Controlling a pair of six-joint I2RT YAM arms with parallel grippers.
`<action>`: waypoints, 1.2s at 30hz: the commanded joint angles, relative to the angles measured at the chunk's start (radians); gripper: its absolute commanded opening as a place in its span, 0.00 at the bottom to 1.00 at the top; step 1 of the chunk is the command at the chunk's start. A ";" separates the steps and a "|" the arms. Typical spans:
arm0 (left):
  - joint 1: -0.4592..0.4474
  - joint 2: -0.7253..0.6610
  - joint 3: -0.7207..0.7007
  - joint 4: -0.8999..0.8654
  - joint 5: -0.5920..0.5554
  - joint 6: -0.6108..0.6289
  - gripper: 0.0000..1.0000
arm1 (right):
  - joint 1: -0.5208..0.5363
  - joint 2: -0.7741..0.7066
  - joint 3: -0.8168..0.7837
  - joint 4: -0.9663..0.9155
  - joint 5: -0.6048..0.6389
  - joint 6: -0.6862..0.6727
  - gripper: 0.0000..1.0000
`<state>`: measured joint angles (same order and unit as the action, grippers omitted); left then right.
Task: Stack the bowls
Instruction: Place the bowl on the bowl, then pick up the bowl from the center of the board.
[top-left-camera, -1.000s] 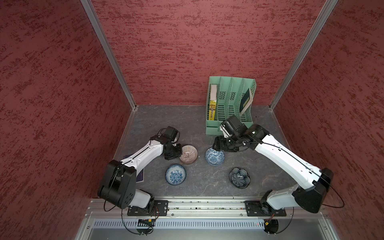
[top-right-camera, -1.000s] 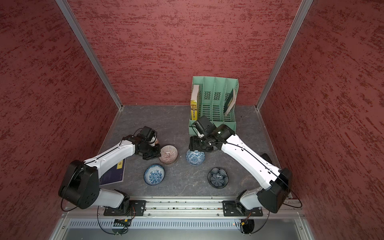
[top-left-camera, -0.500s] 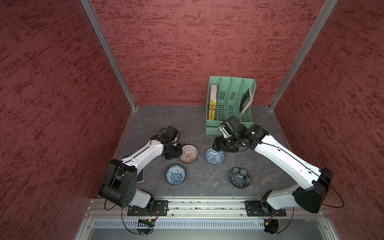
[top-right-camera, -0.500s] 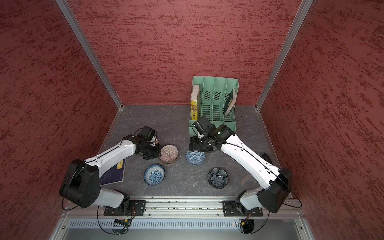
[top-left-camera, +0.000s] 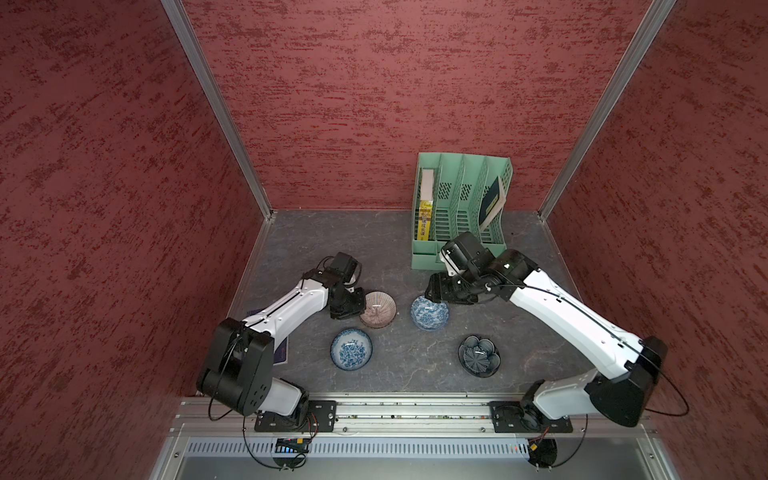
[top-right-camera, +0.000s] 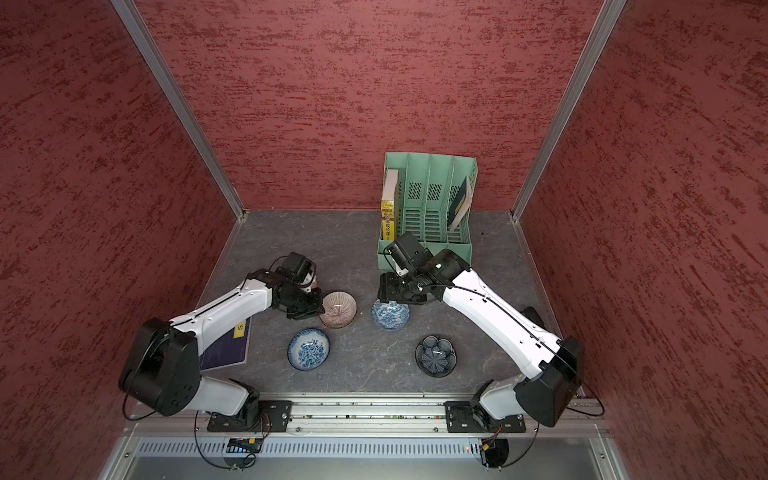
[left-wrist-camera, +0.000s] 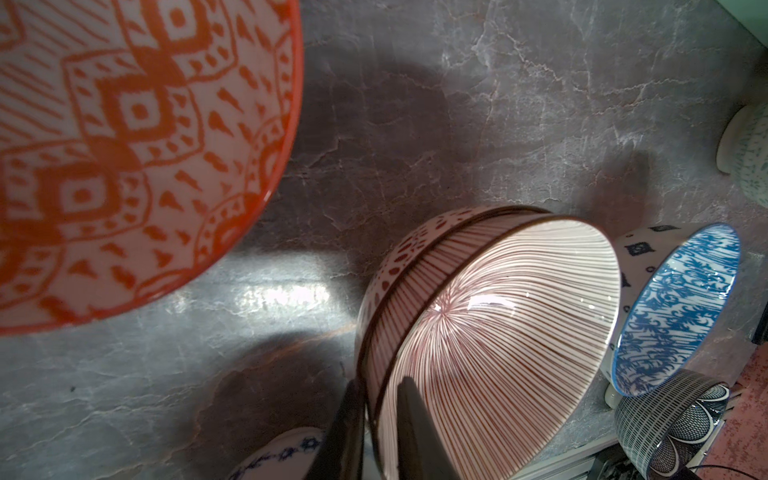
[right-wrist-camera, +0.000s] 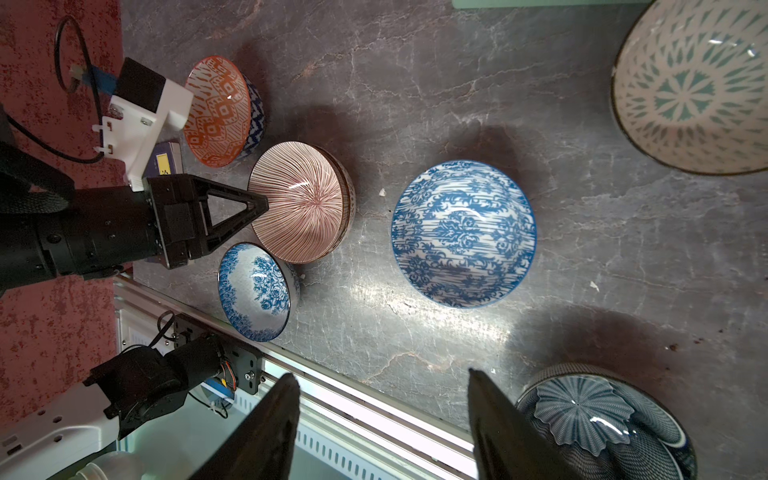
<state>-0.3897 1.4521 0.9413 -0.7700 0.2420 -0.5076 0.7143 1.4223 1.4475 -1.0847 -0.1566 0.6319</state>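
1. The desk (top-left-camera: 374, 249) carries the bowls mostly apart, so I judge the task to be near its beginning. Only one pair looks nested, and the others wait singly.
2. The striped bowl (top-left-camera: 377, 309) stands near the middle of the desk. It seems to sit inside a dotted bowl (left-wrist-camera: 415, 241) (the left wrist view shows a second wall around it).
3. From the striped bowl, the blue wave bowl (top-left-camera: 430, 312) is at 3 o'clock, the dark flower bowl (top-left-camera: 478, 355) at 4 o'clock and the blue floral bowl (top-left-camera: 351, 349) at 7 o'clock. An orange bowl (right-wrist-camera: 216, 110) and a cream lattice bowl (right-wrist-camera: 690, 87) are mostly hidden under the arms in both top views.
4. Every bowl has its mouth upward. Being round, none has a long axis.
5. The left fingers (left-wrist-camera: 415, 432) stand one inside and one outside the striped bowl's rim, close together. Whether they pinch it I cannot tell.
6. The right fingers (right-wrist-camera: 278, 424) are spread apart and empty, at 12 o'clock of the blue wave bowl.
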 joint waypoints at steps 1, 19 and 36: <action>-0.009 -0.013 0.028 -0.047 -0.002 0.009 0.19 | -0.013 -0.025 -0.007 0.009 0.000 -0.008 0.67; -0.014 -0.077 0.055 -0.121 0.000 0.026 0.18 | -0.062 -0.020 -0.001 0.006 -0.014 -0.023 0.67; -0.020 -0.021 0.039 -0.083 0.004 0.026 0.11 | -0.073 -0.018 -0.012 0.011 -0.021 -0.028 0.67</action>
<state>-0.4046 1.4216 0.9783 -0.8696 0.2394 -0.4957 0.6495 1.4220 1.4475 -1.0851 -0.1722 0.6193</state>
